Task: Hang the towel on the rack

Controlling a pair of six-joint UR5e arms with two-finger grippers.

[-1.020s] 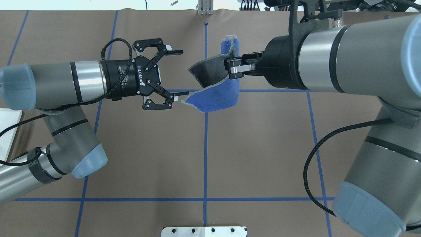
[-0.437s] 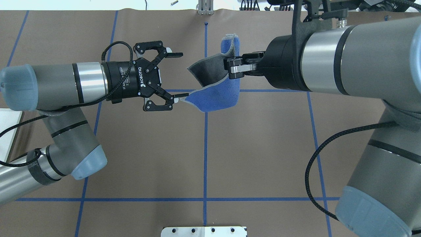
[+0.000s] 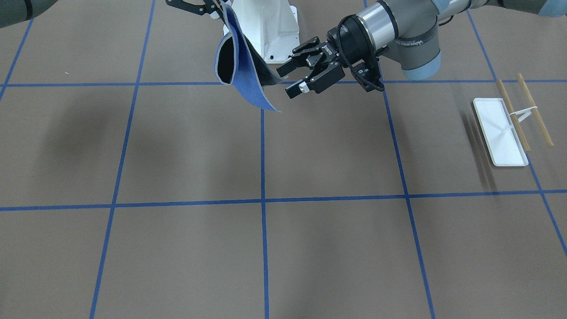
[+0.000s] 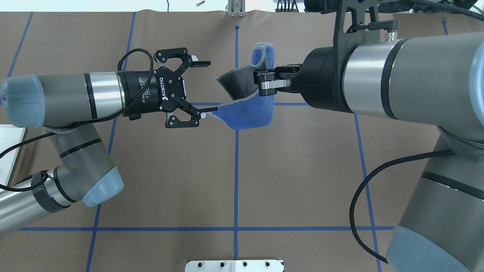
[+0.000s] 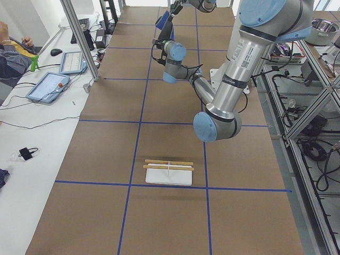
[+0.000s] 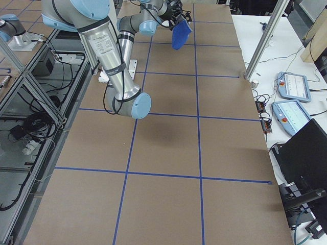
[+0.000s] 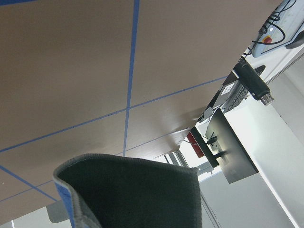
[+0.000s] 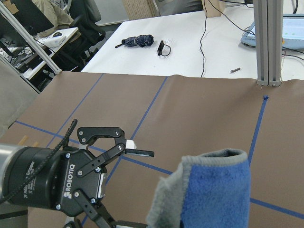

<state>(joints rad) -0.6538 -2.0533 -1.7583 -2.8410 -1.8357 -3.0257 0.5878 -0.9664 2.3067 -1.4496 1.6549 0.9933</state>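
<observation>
The royal-blue towel (image 4: 247, 113) hangs curled in the air, its dark reverse (image 4: 242, 83) facing my left side. My right gripper (image 4: 264, 82) is shut on its upper edge; it also shows in the front view (image 3: 208, 6). My left gripper (image 4: 211, 86) is open, level with the towel, jaws facing it. Its near fingertip is right at the towel's loose corner; I cannot tell if they touch. In the front view the left gripper (image 3: 287, 82) sits just beside the towel (image 3: 248, 84). The rack (image 3: 505, 128) stands far off on my left, with two wooden bars over a white tray.
The large white bolted pedestal (image 3: 270, 31) stands at the robot's side of the table, behind the towel. Blue tape lines cross the brown table cover. A post (image 4: 236, 9) stands at the far edge. The rack also shows in the left side view (image 5: 169, 171).
My left gripper has stayed in place, still open. My right arm has shifted a little while holding the towel, which hangs almost where it was.
</observation>
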